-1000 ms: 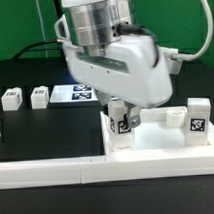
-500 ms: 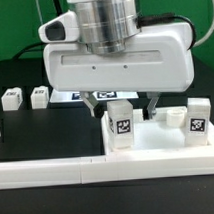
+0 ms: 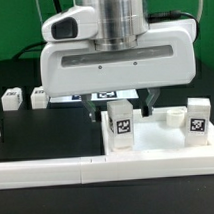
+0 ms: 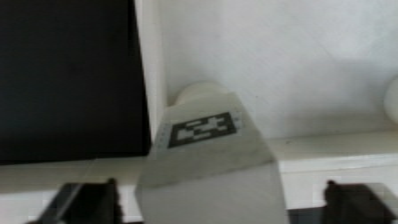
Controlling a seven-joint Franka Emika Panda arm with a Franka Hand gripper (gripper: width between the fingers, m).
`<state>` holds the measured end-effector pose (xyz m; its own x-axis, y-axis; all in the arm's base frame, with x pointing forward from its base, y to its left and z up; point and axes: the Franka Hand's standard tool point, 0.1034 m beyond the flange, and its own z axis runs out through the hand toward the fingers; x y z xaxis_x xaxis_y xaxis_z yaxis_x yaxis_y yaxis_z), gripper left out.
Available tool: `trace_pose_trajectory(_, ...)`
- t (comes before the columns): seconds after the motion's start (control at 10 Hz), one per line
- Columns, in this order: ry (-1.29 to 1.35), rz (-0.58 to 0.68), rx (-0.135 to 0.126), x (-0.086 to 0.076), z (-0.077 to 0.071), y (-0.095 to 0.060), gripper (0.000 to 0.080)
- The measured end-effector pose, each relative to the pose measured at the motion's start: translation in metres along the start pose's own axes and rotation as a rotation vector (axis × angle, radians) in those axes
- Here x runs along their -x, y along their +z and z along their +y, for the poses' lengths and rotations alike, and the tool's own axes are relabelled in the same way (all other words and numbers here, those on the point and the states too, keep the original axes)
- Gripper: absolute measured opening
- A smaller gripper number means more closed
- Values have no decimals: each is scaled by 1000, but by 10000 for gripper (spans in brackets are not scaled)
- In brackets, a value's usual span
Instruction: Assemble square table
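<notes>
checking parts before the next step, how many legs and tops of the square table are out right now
legs: 4
table top: 1
total: 5

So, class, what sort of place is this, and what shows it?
Likely a robotics lab bench: a robot gripper over a black table, a tagged white leg, and a marker board.
</notes>
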<state>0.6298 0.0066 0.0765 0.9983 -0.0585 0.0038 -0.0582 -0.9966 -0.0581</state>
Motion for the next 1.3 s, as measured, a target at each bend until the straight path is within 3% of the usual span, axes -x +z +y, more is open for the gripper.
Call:
trace_pose_trajectory(0.1, 64, 0, -1, 0, -1, 0, 353)
trace_pose_trajectory(0.2, 132, 0, -1, 0, 0, 0, 353)
trace_pose_trajectory(0.3, 187, 0, -1, 0, 0, 0, 290)
trace_pose_trajectory(0.6, 441, -1, -10, 0, 2, 0, 290)
trace_pose_trajectory(0.9, 1051, -23, -114, 2, 9, 2, 291)
trace_pose_trajectory(1.0, 1149, -35, -131, 2, 10, 3, 291)
trace_pose_trajectory(1.3, 1268, -44, -134, 2, 10, 3, 291)
